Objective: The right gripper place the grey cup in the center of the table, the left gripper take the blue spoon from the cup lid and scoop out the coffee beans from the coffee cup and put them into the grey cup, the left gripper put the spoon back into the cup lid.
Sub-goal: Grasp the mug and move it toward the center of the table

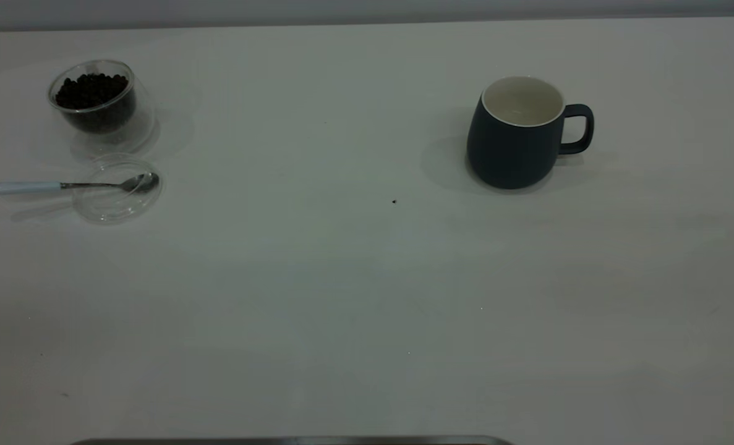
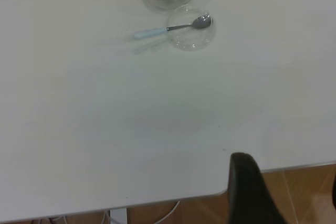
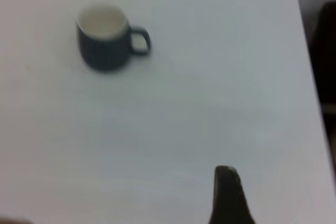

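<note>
While the grey cup (image 1: 515, 139) stands upright and empty on the right half of the table (image 1: 342, 296), handle turned away from the centre, the coffee cup (image 1: 99, 102) of coffee beans (image 1: 91, 89) sits far left. Just beside it, the blue spoon (image 1: 73, 185) lies across the cup lid (image 1: 117, 196). A dark speck (image 1: 394, 201) lies between the two groups. Both grippers are part open.

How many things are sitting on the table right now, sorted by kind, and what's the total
Cups: 2, the grey cup and the glass coffee cup holding coffee beans
Spoons: 1, the blue spoon
Lids: 1, the clear cup lid under the spoon's bowl
Total: 4 things on the table
</note>
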